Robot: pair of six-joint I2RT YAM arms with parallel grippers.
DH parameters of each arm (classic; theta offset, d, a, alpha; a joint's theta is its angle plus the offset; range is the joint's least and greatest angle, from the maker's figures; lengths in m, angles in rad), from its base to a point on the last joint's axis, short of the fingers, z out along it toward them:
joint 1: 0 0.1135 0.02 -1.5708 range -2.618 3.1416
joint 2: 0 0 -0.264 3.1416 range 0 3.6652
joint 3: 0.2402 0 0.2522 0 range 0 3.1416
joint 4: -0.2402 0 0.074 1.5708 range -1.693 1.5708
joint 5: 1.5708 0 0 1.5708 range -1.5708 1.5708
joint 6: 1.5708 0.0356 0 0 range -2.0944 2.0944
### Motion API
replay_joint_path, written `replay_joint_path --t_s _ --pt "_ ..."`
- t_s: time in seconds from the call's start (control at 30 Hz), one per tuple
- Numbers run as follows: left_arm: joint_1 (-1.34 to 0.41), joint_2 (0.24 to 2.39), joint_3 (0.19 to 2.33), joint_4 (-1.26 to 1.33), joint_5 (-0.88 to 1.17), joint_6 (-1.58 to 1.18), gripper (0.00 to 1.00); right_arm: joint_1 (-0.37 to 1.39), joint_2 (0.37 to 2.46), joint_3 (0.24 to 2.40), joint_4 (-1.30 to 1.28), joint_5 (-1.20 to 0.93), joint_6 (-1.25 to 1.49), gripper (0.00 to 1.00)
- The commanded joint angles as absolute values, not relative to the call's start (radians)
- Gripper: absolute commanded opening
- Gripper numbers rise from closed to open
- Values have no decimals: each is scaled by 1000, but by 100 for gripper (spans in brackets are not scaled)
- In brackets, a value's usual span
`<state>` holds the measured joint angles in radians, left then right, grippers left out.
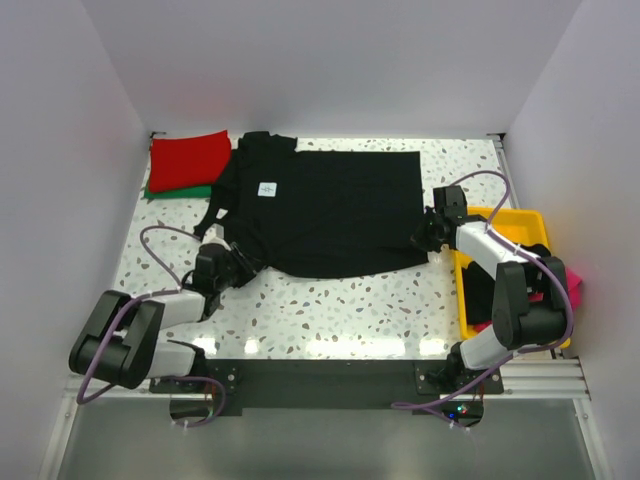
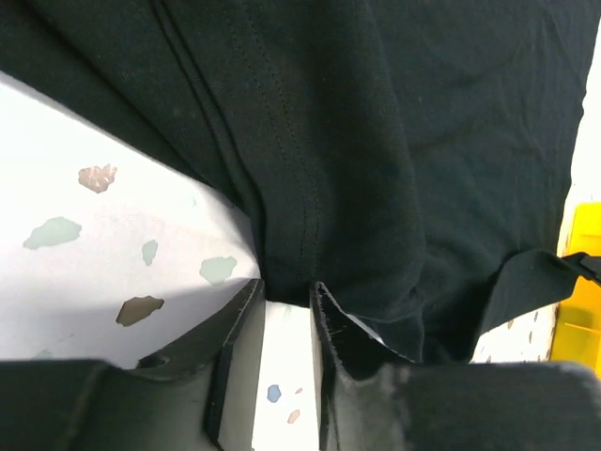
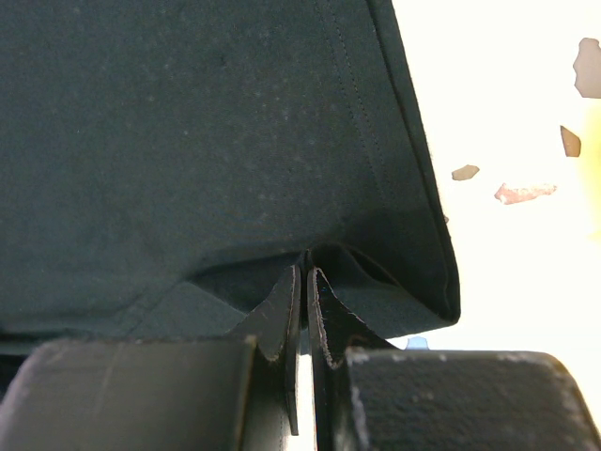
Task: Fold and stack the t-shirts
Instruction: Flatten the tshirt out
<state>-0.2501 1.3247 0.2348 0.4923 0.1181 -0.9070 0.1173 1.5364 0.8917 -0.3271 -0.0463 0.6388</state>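
Top external view: two arms reach from the near edge over a speckled worktop point(image 1: 340, 310). The left claw point(image 1: 235, 265) sits at the near left hem of a black t-shirt point(image 1: 330, 210), jaws a little apart, cloth edge at their tips; whether it is pinched I cannot tell. The right claw point(image 1: 425, 238) is clamped on the shirt's right edge, beside a yellow tray point(image 1: 515, 220). The shirt lies spread mid-worktop, white neck label up. In the far left corner, a folded red t-shirt point(image 1: 188, 160) lies on a green t-shirt point(image 1: 185, 191).

Tabletop point(image 1: 340, 310) lies open before the black t-shirt point(image 1: 340, 210); yellow tray point(image 1: 520, 218) crowds the right.
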Motion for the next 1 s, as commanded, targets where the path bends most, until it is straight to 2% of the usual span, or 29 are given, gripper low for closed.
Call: replay_joint_path --t_s 0.0,0.13,0.23,0.33,0.6,0.97 --pt "-256 1344 275 546 101 -904 29 115 1523 916 -308 -61 630 0" --pt "-258 1368 291 545 98 -900 22 115 1528 917 -310 -63 630 0" --pt "-259 1381 305 537 100 -896 8 115 1531 917 -308 -61 630 0" --pt "-265 1371 319 515 98 -887 0 115 1532 916 -307 -63 629 0" --pt "-297 1264 325 397 75 -871 0 115 1531 908 -301 -63 632 0" --pt "-348 902 197 115 5 -908 0 115 1508 885 -301 -63 638 0"
